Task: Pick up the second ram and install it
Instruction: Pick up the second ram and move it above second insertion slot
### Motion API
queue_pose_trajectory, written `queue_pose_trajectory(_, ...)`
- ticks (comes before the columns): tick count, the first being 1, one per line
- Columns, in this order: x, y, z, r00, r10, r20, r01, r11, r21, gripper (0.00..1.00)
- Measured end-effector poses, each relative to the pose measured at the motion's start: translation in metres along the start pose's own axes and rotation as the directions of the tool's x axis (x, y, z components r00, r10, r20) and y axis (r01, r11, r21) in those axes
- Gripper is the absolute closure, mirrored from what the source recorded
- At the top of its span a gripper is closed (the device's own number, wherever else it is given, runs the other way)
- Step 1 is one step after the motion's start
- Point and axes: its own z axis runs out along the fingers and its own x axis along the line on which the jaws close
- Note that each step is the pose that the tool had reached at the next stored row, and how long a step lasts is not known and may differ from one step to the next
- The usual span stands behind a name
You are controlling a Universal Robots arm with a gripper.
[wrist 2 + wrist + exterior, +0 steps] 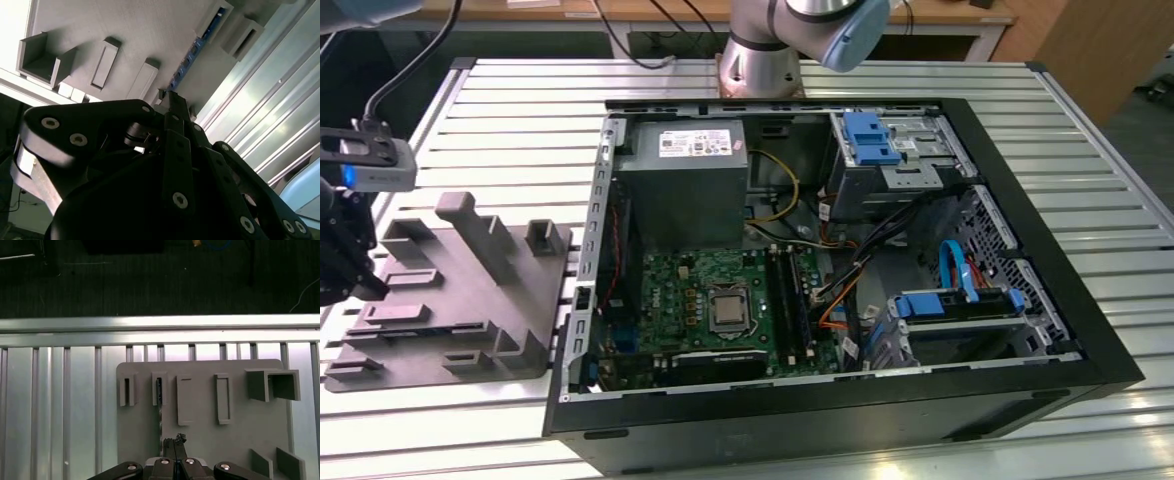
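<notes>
While one claw (175, 441) hangs over one grey holder (240, 425) on the slatted tabletop (50, 405), its fingers are pressed together with nothing seen between them. One ram (191, 52) stands on edge in the holder, its far end caught in a slotted post (a thin dark blue stick with small dark chips in a row along its face). Its near end lies just beside the claw's tips; whether they touch, I cannot tell. One open computer case (1041, 250) sits beside the holder, toward the exterior view's right, well apart from the claw.
</notes>
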Motion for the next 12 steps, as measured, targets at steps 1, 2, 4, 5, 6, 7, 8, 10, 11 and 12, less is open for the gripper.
queue_pose_trajectory(1,0.0,-0.0002,0.0012,1.0,-0.001,0.0,0.001,1.0,0.0,0.9)
queue_pose_trajectory(2,0.0,-0.0004,0.0024,1.0,-0.001,0.0,0.001,1.0,0.0,0.9)
queue_pose_trajectory(4,0.0001,-0.0006,0.0044,1.0,-0.002,-0.0001,0.002,1.0,-0.0001,0.9)
queue_pose_trajectory(5,0.0002,-0.0007,0.0056,1.0,-0.002,-0.0001,0.002,1.0,0.0,0.9)
queue_pose_trajectory(6,0.0002,-0.0008,0.0067,1.0,-0.003,-0.0001,0.003,1.0,0.0,0.9)
queue_pose_trajectory(7,0.0003,-0.0009,0.0079,1.0,-0.003,-0.0002,0.003,1.0,-0.0001,0.9)
queue_pose_trajectory(8,0.0004,-0.001,0.009,1.0,-0.003,-0.0002,0.003,1.0,-0.0001,0.9)
queue_pose_trajectory(10,0.0006,-0.0011,0.0111,1.0,-0.004,-0.0001,0.004,1.0,0.0,0.9)
queue_pose_trajectory(11,0.0007,-0.0012,0.0121,1.0,-0.004,-0.0002,0.004,1.0,-0.0001,0.9)
queue_pose_trajectory(12,0.0009,-0.0013,0.0131,1.0,-0.005,-0.0002,0.005,1.0,0.0,0.9)
